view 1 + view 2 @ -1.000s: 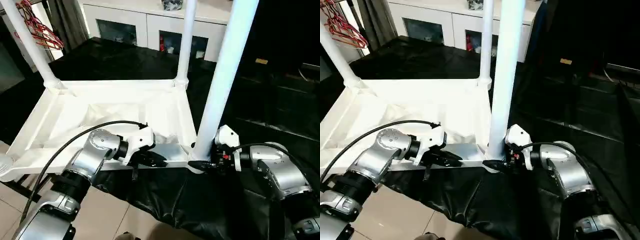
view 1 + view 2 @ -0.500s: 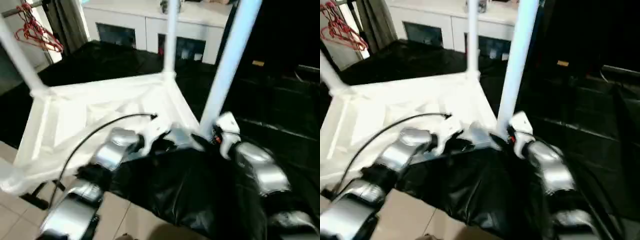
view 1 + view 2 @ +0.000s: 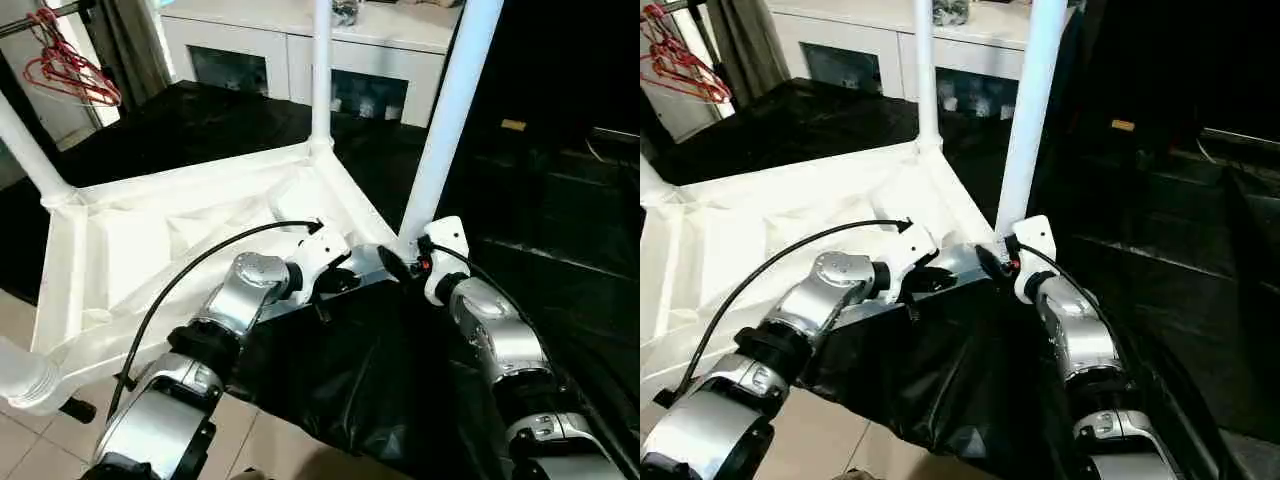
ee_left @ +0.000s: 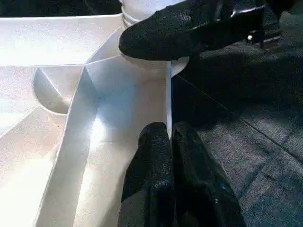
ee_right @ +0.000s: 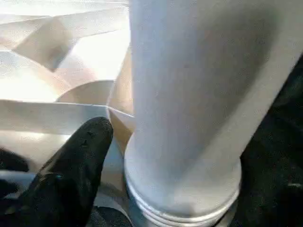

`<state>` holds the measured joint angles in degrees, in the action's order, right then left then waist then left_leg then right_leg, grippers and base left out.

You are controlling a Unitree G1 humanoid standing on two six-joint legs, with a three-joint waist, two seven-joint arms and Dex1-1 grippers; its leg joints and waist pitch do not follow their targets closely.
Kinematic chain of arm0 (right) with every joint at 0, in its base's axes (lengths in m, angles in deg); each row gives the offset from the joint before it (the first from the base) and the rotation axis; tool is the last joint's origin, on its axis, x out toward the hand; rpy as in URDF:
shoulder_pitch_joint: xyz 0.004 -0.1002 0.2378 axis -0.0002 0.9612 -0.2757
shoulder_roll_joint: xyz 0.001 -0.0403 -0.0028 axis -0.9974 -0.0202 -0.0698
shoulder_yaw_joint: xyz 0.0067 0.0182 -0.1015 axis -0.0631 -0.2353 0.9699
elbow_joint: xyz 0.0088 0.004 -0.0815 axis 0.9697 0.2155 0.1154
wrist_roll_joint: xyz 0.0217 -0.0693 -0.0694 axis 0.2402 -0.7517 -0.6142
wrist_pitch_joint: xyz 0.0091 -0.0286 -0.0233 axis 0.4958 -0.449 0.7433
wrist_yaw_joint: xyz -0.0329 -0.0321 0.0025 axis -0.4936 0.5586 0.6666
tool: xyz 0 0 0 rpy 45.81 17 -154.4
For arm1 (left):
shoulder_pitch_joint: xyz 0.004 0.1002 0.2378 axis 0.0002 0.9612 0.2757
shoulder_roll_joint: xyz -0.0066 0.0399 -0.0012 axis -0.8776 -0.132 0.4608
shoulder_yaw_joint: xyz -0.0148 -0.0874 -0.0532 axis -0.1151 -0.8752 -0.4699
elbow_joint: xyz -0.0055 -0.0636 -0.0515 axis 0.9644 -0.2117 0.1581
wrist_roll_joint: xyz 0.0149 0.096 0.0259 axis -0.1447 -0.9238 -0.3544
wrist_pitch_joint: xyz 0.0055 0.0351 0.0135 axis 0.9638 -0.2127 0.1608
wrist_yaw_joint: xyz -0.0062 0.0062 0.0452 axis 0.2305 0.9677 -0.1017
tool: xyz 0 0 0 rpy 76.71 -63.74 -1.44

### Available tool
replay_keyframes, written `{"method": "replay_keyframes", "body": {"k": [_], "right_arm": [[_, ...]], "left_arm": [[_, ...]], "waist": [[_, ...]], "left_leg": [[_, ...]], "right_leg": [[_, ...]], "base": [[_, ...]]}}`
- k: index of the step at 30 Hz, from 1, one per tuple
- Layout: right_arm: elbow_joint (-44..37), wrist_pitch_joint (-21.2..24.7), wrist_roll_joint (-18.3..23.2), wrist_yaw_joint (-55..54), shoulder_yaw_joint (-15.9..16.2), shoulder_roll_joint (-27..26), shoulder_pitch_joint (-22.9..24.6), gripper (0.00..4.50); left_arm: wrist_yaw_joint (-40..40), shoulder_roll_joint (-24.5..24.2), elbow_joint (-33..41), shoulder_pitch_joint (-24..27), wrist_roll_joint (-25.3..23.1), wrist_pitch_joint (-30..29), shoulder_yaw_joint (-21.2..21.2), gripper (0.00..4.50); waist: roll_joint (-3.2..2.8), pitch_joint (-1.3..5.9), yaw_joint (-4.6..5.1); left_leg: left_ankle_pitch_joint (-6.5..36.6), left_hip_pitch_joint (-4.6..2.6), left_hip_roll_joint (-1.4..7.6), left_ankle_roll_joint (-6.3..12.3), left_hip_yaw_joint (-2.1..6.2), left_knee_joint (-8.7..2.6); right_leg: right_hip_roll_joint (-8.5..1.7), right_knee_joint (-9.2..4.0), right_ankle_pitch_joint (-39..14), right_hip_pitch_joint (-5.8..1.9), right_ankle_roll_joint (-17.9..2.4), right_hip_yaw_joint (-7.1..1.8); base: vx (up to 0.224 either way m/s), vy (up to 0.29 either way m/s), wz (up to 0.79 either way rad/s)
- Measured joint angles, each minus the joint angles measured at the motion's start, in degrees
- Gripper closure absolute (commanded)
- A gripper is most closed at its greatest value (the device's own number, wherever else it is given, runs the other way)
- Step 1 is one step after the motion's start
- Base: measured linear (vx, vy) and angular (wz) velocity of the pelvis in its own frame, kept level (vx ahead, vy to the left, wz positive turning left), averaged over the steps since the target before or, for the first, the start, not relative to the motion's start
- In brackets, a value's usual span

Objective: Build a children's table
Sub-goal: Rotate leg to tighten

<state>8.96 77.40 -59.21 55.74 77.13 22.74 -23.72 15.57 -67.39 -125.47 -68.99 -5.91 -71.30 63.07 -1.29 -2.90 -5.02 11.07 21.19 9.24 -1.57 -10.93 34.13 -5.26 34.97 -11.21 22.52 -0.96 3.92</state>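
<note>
since a second ago both forearms have swung inward, so the grippers now sit close together at the near right corner of the upturned children's table, which has turned in the frame.

left eye view: the table top fills the left and centre on black sheeting, legs up. the near right leg rises to the top edge. the left gripper is at the near rim, centre frame; the right gripper is just beside the leg's foot. a white cabinet stands at the upper centre.

left wrist view: the left gripper's fingers are pinched together on the thin rim.

right wrist view: one black finger lies beside the leg's base; whether these jaws grip it i cannot tell.
</note>
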Motion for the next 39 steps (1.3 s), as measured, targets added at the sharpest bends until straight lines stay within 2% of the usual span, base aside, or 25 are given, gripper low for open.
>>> {"method": "replay_keyframes", "body": {"k": [5, 15, 18, 22, 27, 36, 39], "right_arm": [[-1.7, -0.8, 1.3, 12.8, 3.3, 5.6, 0.9, 0.68], [-8.2, -1.4, 4.4, 33.2, 8.0, 13.8, 4.2, 0.68], [-10.0, -1.3, 5.2, 38.2, 9.5, 15.8, 5.3, 1.04], [-10.7, -1.3, 5.6, 40.6, 10.2, 16.6, 5.4, 1.41], [-11.4, -1.3, 5.7, 41.2, 10.7, 16.8, 5.6, 1.74], [-12.0, -1.1, 5.9, 40.6, 10.6, 16.6, 6.4, 1.82], [-10.3, -1.1, 4.7, 33.9, 8.9, 14.0, 6.4, 1.82]], "left_arm": [[6.1, -2.8, 3.4, 2.2, 1.0, 1.1, 0.3, 4.5], [18.4, -9.0, 9.1, 6.0, 3.8, 2.9, 1.4, 4.5], [21.9, -10.8, 10.8, 7.0, 4.7, 2.9, 1.9, 4.5], [24.0, -11.7, 12.0, 7.7, 5.0, 2.9, 1.9, 4.5], [24.6, -12.2, 12.9, 8.3, 5.4, 2.8, 1.9, 4.5], [24.2, -12.1, 12.9, 8.4, 5.4, 2.4, 1.9, 4.5], [19.2, -9.9, 11.0, 7.3, 3.9, 2.3, 1.6, 4.5]], "waist": [[-0.04, 0.01, -0.17], [-0.01, -0.02, -0.71], [0.09, -0.09, -1.01], [0.18, -0.14, -1.43], [0.18, -0.15, -1.46], [0.18, -0.14, -1.56], [0.19, -0.13, -1.44]], "left_leg": [[-0.1, 0.19, 0.09, 0.17, -0.05, -0.11], [0.0, 0.22, 0.32, 0.02, -0.42, -0.03], [0.0, 0.27, 0.36, 0.03, -0.43, -0.03], [0.0, 0.28, 0.36, 0.02, -0.46, -0.01], [0.0, 0.29, 0.36, 0.02, -0.47, 0.0], [0.0, 0.29, 0.37, 0.03, -0.48, 0.0], [0.0, 0.24, 0.36, 0.02, -0.48, 0.11]], "right_leg": [[0.03, 0.08, 0.0, 0.31, 0.0, 0.06], [0.04, 0.1, 0.0, 0.38, 0.0, 0.05], [0.05, 0.1, 0.0, 0.43, 0.0, 0.07], [0.05, 0.12, 0.0, 0.45, 0.0, 0.05], [0.05, 0.12, 0.0, 0.46, 0.0, 0.05], [0.05, 0.12, 0.0, 0.47, 0.0, 0.05], [0.05, 0.2, 0.0, 0.4, 0.0, 0.03]], "base": [[0.0, 0.0, 0.0], [0.0, 0.0, 0.0], [0.0, 0.0, 0.0], [0.0, 0.0, 0.0], [0.0, 0.0, 0.0], [0.0, 0.0, 0.0], [0.0, 0.0, 0.0]]}}
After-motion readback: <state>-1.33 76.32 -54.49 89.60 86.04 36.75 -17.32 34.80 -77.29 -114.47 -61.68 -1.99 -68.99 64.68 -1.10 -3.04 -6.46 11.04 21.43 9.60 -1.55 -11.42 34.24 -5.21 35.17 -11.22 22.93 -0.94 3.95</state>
